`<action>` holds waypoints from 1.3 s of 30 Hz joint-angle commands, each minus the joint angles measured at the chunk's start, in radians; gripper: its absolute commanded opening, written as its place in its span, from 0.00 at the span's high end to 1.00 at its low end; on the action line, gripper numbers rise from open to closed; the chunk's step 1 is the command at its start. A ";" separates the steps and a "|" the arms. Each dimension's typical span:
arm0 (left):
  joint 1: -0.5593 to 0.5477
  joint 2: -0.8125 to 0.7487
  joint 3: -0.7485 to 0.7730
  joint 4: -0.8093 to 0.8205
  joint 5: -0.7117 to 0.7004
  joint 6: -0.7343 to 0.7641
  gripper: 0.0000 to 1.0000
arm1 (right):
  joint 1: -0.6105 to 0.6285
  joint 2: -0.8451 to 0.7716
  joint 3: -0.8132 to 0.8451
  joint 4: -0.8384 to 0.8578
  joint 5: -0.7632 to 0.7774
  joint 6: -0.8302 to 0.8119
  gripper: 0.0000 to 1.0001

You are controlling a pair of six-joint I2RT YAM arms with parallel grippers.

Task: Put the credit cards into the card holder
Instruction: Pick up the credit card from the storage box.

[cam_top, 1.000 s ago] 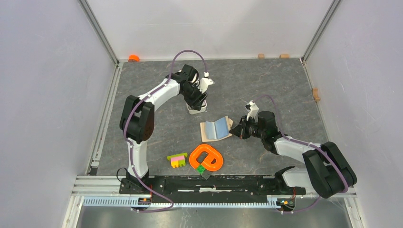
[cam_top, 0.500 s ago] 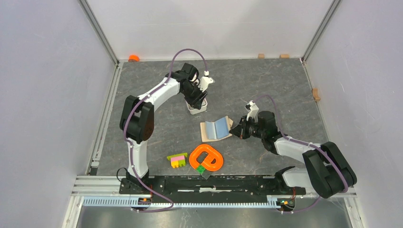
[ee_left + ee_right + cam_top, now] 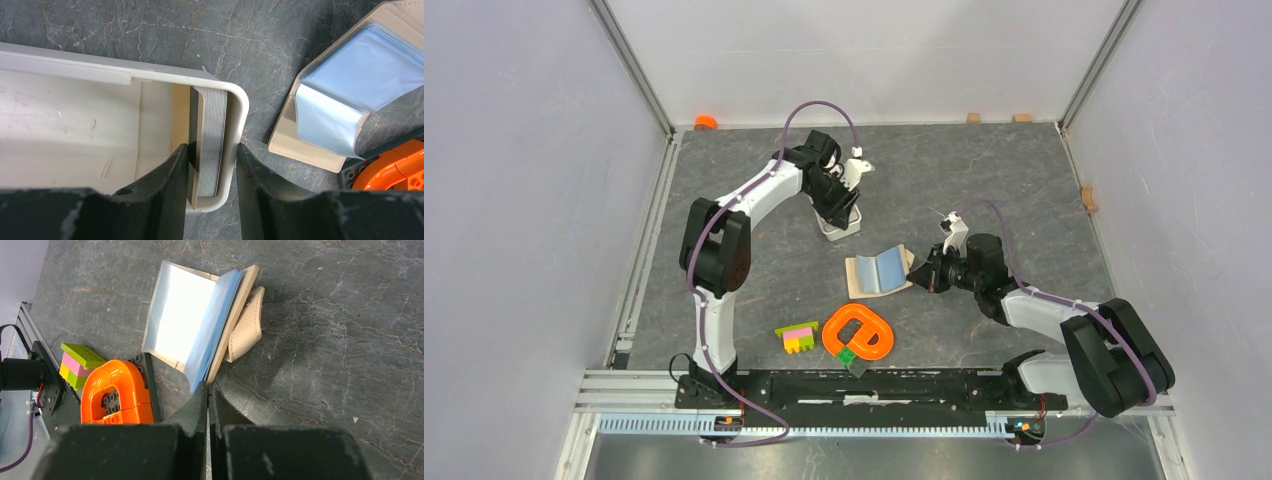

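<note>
Nearest you, the toy bricks point(image 3: 798, 337) and the orange toy loop point(image 3: 860, 333) lie just near of the card holder point(image 3: 186, 320); leave them alone. The holder lies open mid-table, clear sleeves point(image 3: 350, 85) up. Your right gripper point(image 3: 206, 387) has its fingers all but together at the sleeves' right edge, apparently pinching it; hold that steady. Farther off, at the end of the white tray point(image 3: 75, 125), the credit cards point(image 3: 210, 125) stand on edge against the wall. Your left gripper point(image 3: 211, 148) straddles cards and wall alike, fingers part-open; whether they press yet, I cannot tell. I would shift the outer finger inside the rim, so that you lift cards, not tray.
</note>
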 commanded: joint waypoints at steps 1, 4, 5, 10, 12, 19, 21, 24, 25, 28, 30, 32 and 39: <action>0.020 0.014 0.040 -0.037 0.063 -0.054 0.60 | -0.003 -0.008 0.006 0.032 -0.015 -0.018 1.00; 0.026 0.019 0.044 -0.040 0.076 -0.057 0.58 | -0.003 -0.006 0.007 0.032 -0.016 -0.018 1.00; 0.027 0.023 0.047 -0.044 0.083 -0.059 0.57 | -0.004 -0.007 0.006 0.032 -0.016 -0.019 1.00; 0.031 0.035 0.061 -0.060 0.112 -0.063 0.52 | -0.003 -0.004 0.008 0.031 -0.016 -0.020 1.00; 0.034 0.037 0.061 -0.060 0.116 -0.063 0.50 | -0.003 -0.005 0.008 0.029 -0.016 -0.019 1.00; 0.037 0.044 0.066 -0.063 0.117 -0.065 0.61 | -0.004 -0.002 0.010 0.029 -0.019 -0.021 1.00; 0.039 0.039 0.067 -0.063 0.119 -0.068 0.64 | -0.004 -0.002 0.009 0.029 -0.019 -0.022 1.00; 0.040 0.032 0.070 -0.063 0.123 -0.070 0.65 | -0.004 -0.001 0.010 0.030 -0.019 -0.022 1.00; 0.040 0.032 0.070 -0.063 0.120 -0.069 0.66 | -0.004 0.000 0.009 0.029 -0.019 -0.021 1.00; 0.040 0.036 0.069 -0.063 0.102 -0.069 0.70 | -0.004 -0.001 0.009 0.029 -0.019 -0.021 1.00; 0.040 0.037 0.070 -0.063 0.093 -0.068 0.74 | -0.004 -0.001 0.010 0.029 -0.019 -0.021 1.00; 0.040 0.034 0.076 -0.063 0.090 -0.070 0.80 | -0.004 -0.001 0.009 0.029 -0.019 -0.021 1.00; 0.039 -0.023 0.047 -0.010 0.039 -0.080 0.95 | -0.005 -0.012 0.007 0.021 0.002 -0.023 1.00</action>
